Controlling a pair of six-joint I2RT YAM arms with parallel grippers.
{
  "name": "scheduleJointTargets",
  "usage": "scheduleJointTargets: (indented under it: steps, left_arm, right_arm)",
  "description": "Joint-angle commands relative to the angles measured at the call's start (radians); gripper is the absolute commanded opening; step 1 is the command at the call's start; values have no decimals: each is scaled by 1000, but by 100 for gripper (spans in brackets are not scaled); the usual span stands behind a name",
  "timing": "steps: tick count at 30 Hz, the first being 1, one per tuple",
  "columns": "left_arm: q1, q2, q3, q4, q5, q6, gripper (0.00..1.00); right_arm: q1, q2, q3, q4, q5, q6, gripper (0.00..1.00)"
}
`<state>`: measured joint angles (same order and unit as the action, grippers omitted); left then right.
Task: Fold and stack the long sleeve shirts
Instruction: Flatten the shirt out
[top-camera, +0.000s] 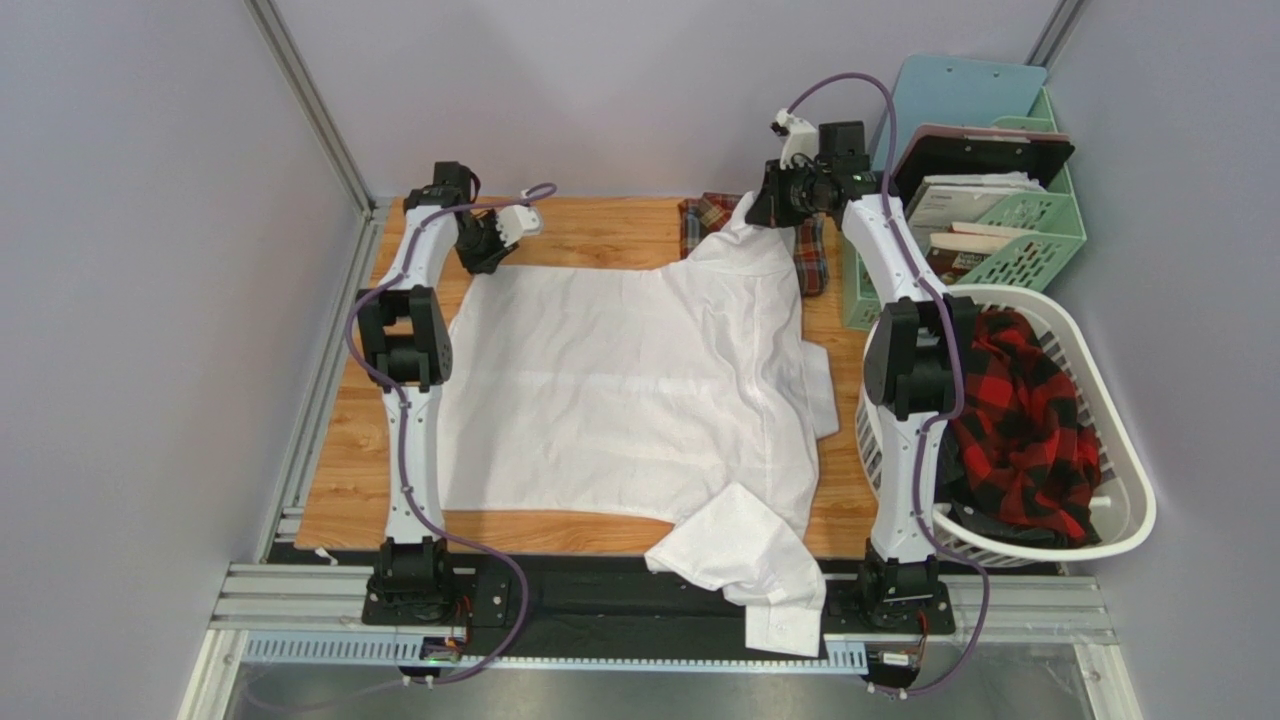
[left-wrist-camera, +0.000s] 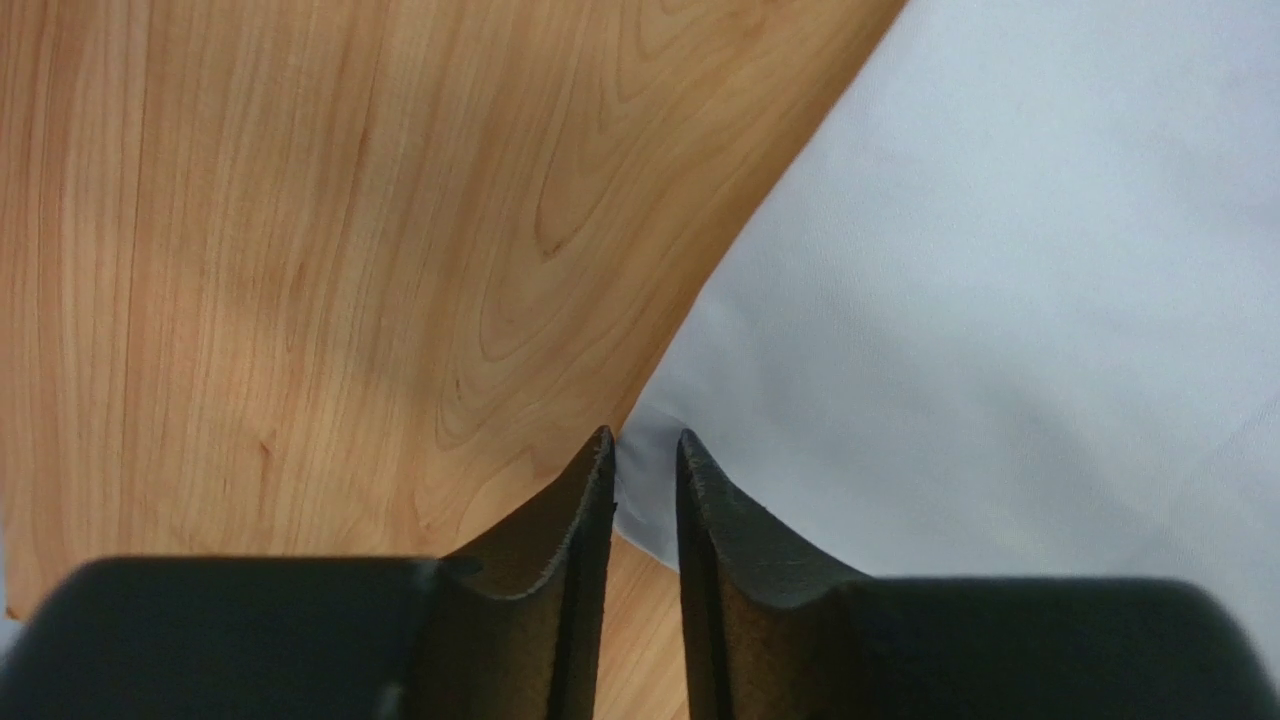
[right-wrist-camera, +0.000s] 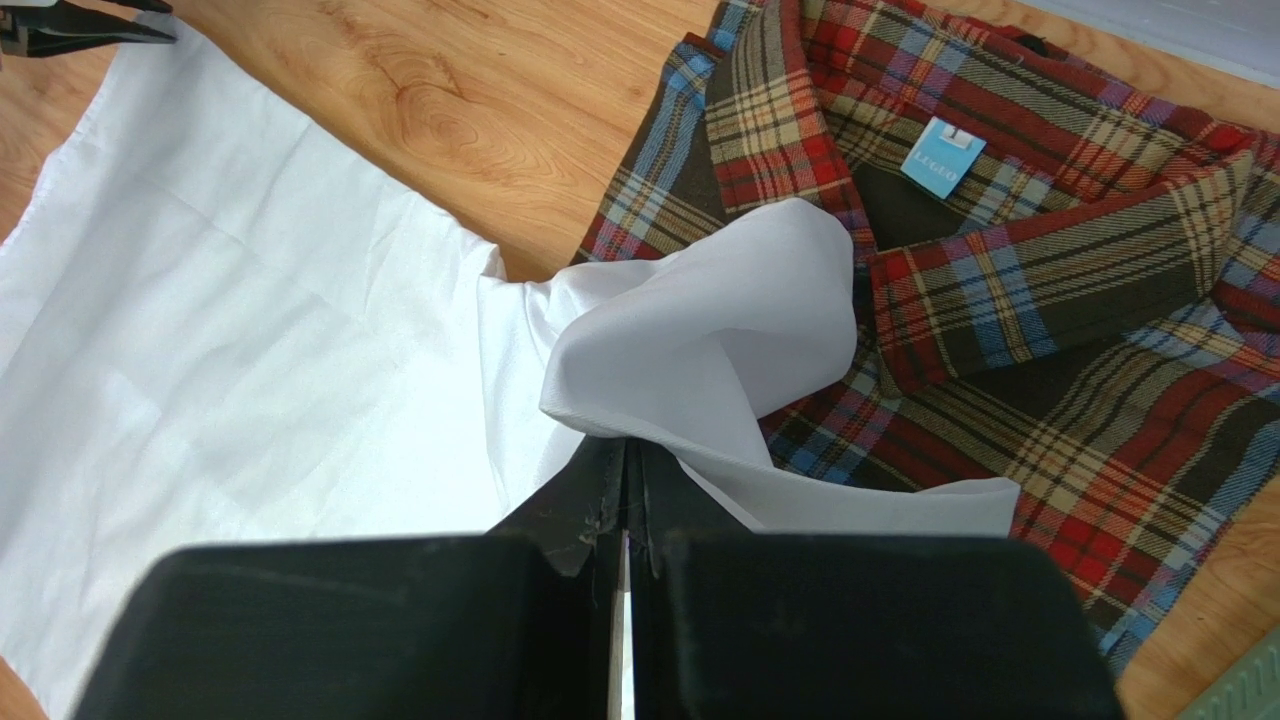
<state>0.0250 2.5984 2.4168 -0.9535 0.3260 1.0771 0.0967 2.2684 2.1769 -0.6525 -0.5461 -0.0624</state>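
Observation:
The white shirt (top-camera: 631, 390) lies spread on the wooden table (top-camera: 346, 480). My right gripper (top-camera: 769, 203) is shut on its far right corner (right-wrist-camera: 706, 330) and holds that fold lifted over the plaid shirt (right-wrist-camera: 1052, 300), which lies folded at the table's far edge (top-camera: 812, 267). My left gripper (top-camera: 484, 240) is at the white shirt's far left corner. Its jaws (left-wrist-camera: 643, 438) stand a narrow gap apart, with the cloth corner (left-wrist-camera: 1022, 270) at the tips and wood showing through the gap. A cuffed sleeve (top-camera: 751, 578) hangs over the near edge.
A white laundry basket (top-camera: 1124, 518) holding a red and black checked garment (top-camera: 1022, 420) stands right of the table. A green crate (top-camera: 1052, 248) with boards and papers stands behind it. Bare wood (left-wrist-camera: 301, 270) lies left of the white shirt.

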Motion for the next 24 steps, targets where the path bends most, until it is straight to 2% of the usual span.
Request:
scheduleJointTargets:
  steps: [1, 5, 6, 15, 24]
  left_arm:
    - [-2, 22, 5, -94, -31, 151, 23]
    - [0, 17, -7, -136, -33, 182, 7]
    - [0, 17, -4, -131, -28, 172, 0]
    - [3, -116, -28, -25, 90, 83, 0]
    - [23, -256, -146, -10, 117, 96, 0]
  right_arm:
    - [0, -81, 6, -2, 21, -39, 0]
    - [1, -99, 4, -9, 12, -50, 0]
    - [3, -101, 9, -7, 9, -50, 0]
    - [6, -168, 3, -18, -11, -66, 0]
    - [6, -300, -156, -52, -69, -119, 0]
